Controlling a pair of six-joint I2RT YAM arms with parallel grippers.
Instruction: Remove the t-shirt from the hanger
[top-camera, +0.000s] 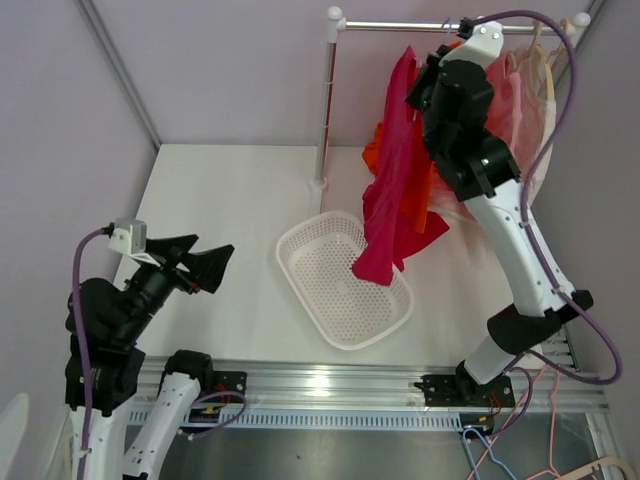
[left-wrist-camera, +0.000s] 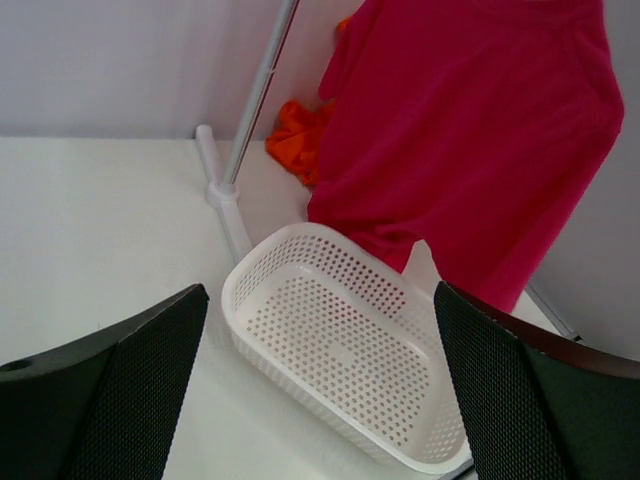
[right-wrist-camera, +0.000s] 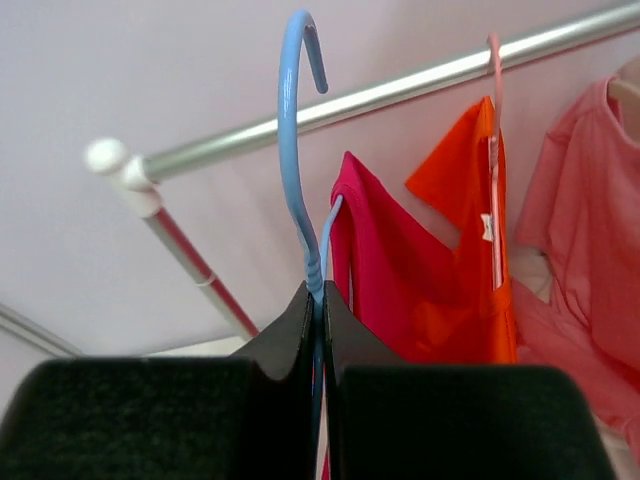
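Note:
A crimson t-shirt (top-camera: 393, 205) hangs from a blue hanger (right-wrist-camera: 290, 150), its lower end dangling over the white basket (top-camera: 288, 262). My right gripper (top-camera: 425, 88) is raised beside the clothes rail (top-camera: 440, 26) and is shut on the hanger's neck; in the right wrist view the jaws (right-wrist-camera: 320, 296) pinch the blue wire and the hook stands off the rail (right-wrist-camera: 400, 90). The t-shirt (right-wrist-camera: 380, 270) shows just behind the fingers. My left gripper (top-camera: 205, 260) is open and empty, raised at the table's left, facing the basket (left-wrist-camera: 300, 232) and the t-shirt (left-wrist-camera: 470, 130).
An orange shirt (right-wrist-camera: 465, 220) and pink garments (right-wrist-camera: 590, 200) hang on the rail behind. The rail's upright pole (top-camera: 325, 110) stands at the back of the table beside the basket. Spare hangers (top-camera: 500, 460) lie below the table's front edge at right.

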